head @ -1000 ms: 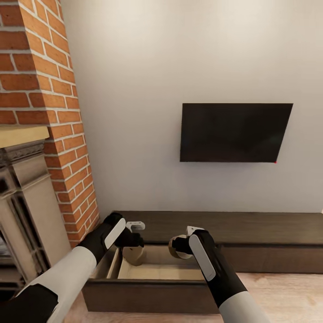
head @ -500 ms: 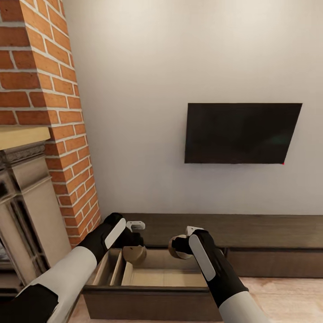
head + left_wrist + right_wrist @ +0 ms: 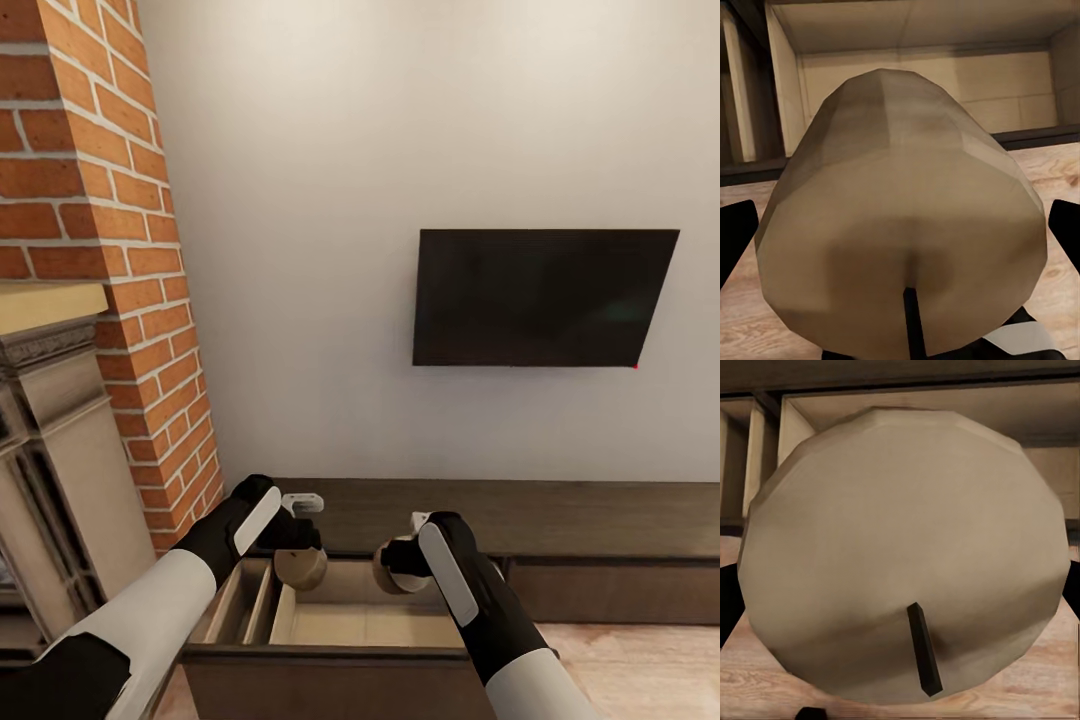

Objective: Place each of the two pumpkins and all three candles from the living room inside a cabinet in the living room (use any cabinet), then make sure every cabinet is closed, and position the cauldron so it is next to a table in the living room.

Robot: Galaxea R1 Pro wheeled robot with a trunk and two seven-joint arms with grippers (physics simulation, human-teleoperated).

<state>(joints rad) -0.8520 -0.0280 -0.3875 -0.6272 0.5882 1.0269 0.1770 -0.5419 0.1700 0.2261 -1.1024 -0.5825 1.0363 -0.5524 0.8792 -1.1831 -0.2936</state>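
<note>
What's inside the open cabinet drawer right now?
The drawer of the cabinet shows a bare pale floor and narrow divider slots at its left. The left pincer and right pincer each hold a candle above it, covering the back part.

The long brown cabinet has one drawer pulled open, below both grippers, pale inside.

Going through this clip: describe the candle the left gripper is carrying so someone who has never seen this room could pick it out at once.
Find the black TV on the wall; beneath it runs the long dark cabinet, its drawer pulled open nearest the brick fireplace. Two stubby cream candles hang over that drawer: the one meant is on the fireplace side, in the left gripper, not its twin in the right gripper.
</note>
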